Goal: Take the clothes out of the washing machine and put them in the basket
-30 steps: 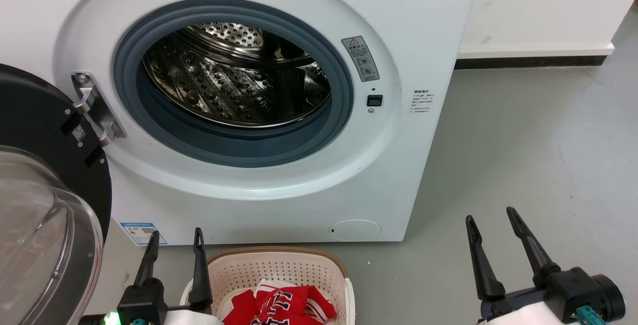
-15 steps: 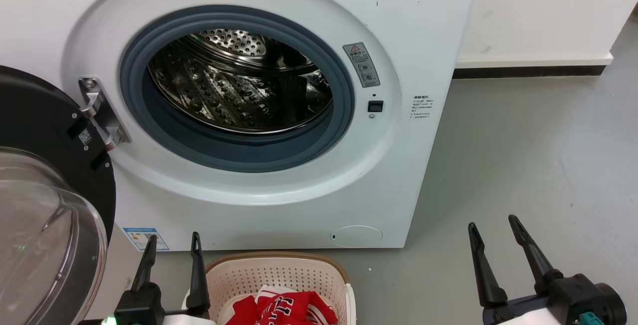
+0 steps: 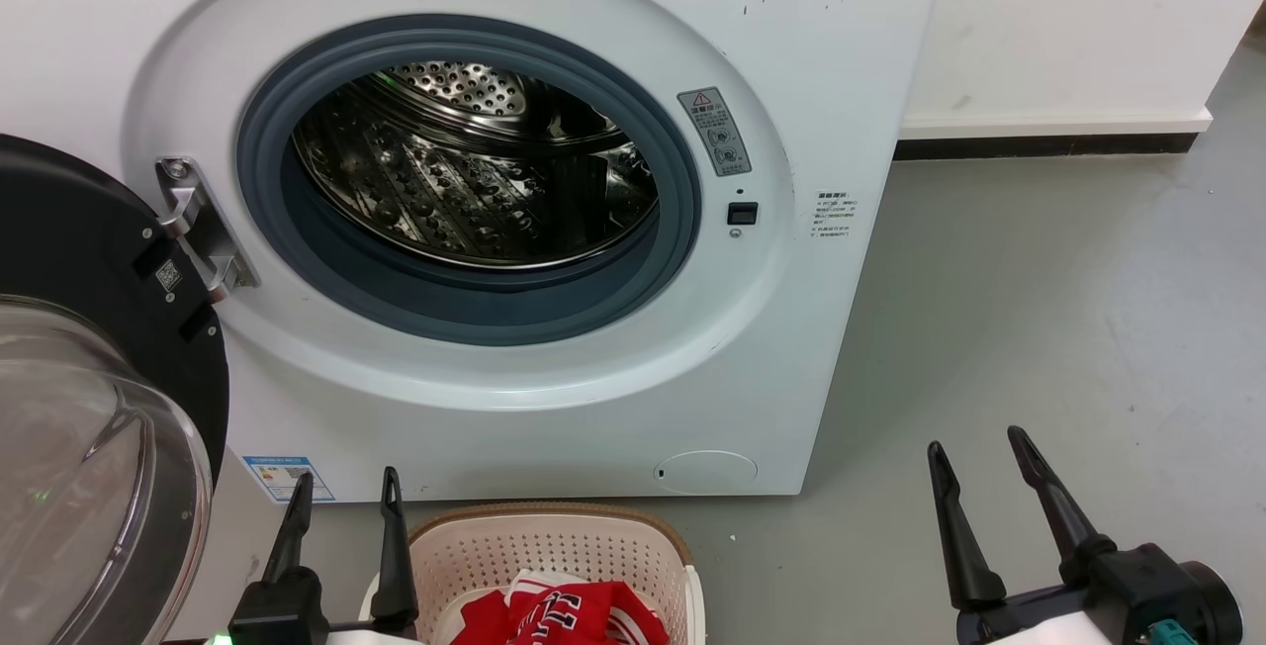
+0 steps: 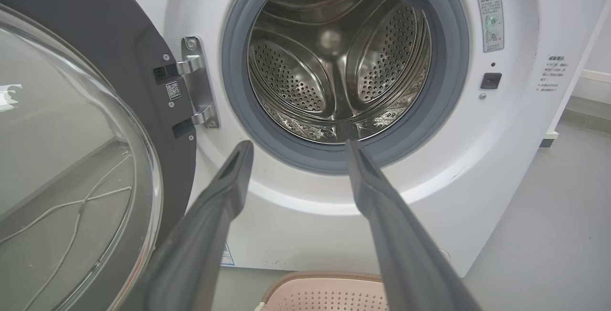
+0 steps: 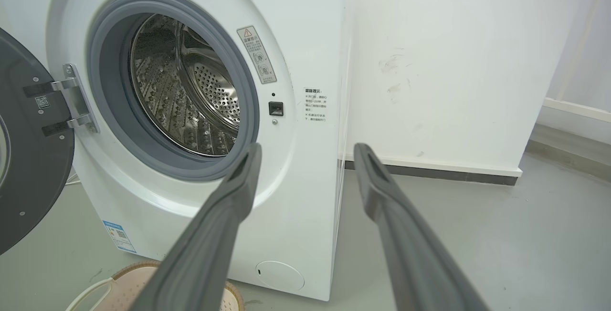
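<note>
1. Over the last second the whole head view has slid. The washing machine [image 3: 811,51] sits a little lower in the picture, and a dark strip on its top panel has come into sight. That is the camera moving, not the things. Against the machine, nothing has shifted.

2. The drum [image 3: 465,170] shows bare perforated steel in the head view and both wrist views, with no red cloth in the parts that can be seen. The clothes [image 3: 574,615] lie bunched in the basket [image 3: 554,551], which stands on the floor just in front of the machine, below its round opening. Judging by this, the unloading looks finished or nearly so. A last look at the drum's lower front, behind the grey seal, would settle it.

3. The left fingers [image 3: 394,546] are spread apart and hold nothing. They hang in front of the machine's lower left corner, just beside the basket. The right fingers [image 3: 954,516] are also parted and empty. They are off the machine's right side, over bare floor and well apart from the basket.

4. The door [image 3: 89,230] stands swung wide on the machine's left — black frame, domed glass.

5. The floor [image 3: 1039,309] is smooth grey with faint scuffs. A white wall [image 3: 1068,22] with a dark skirting strip [image 3: 1048,143] runs behind the machine to its right.
</note>
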